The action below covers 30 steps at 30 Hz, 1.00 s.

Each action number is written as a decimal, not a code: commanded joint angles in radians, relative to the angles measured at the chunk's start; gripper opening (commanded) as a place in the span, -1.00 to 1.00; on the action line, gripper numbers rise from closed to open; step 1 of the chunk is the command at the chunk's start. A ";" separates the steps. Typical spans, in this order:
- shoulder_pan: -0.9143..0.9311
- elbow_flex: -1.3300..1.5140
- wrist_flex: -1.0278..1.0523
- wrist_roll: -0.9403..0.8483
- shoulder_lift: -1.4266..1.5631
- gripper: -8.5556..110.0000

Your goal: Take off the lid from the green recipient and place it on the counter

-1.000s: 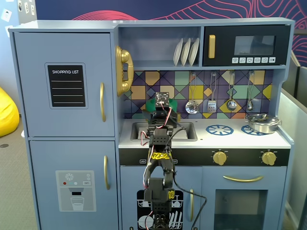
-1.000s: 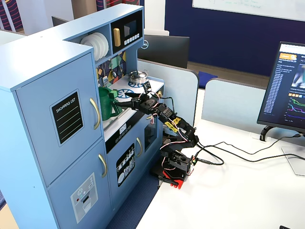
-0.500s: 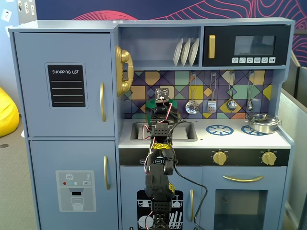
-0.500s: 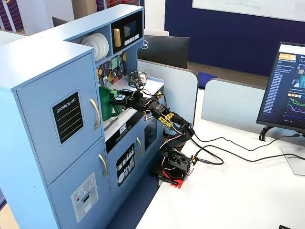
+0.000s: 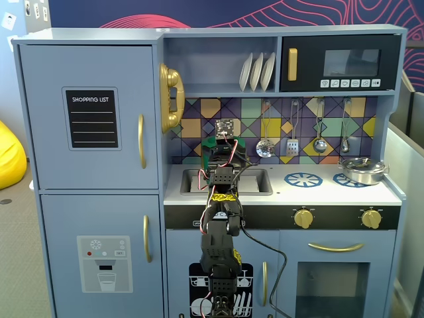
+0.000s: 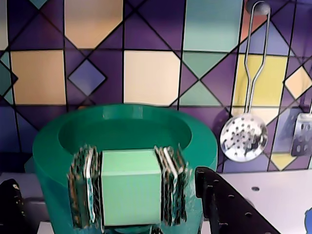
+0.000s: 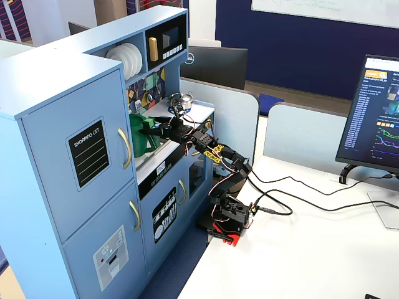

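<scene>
The green recipient (image 6: 48, 146) fills the lower wrist view as a dark-green round body with a thick rim and a recess inside. It stands at the back of the counter (image 5: 285, 192), by the sink, mostly hidden behind my arm (image 5: 211, 142). My gripper (image 6: 130, 195) is open around a light-green handle block (image 6: 130, 180) at the near side of that rim; its black fingers (image 6: 85, 190) stand apart on both sides. I cannot tell the lid's flat disc apart from the pot, nor whether it is lifted. In a fixed view my gripper (image 7: 151, 129) reaches the pot (image 7: 137, 137) from the right.
The sink cutout (image 5: 255, 180) lies just in front of the pot. A silver pan (image 5: 363, 170) sits on the right burner ring. A skimmer (image 6: 243, 139) and other utensils hang on the tiled backsplash. A gold phone (image 5: 171, 98) hangs to the upper left.
</scene>
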 commanded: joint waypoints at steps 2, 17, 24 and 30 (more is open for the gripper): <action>0.003 -0.071 -0.048 -0.002 -0.006 -0.20; -0.066 -0.034 -0.080 -0.043 0.005 -0.86; -0.066 -0.078 -0.158 -0.051 -0.025 -0.86; -0.052 -0.133 -0.175 -0.067 -0.035 -0.86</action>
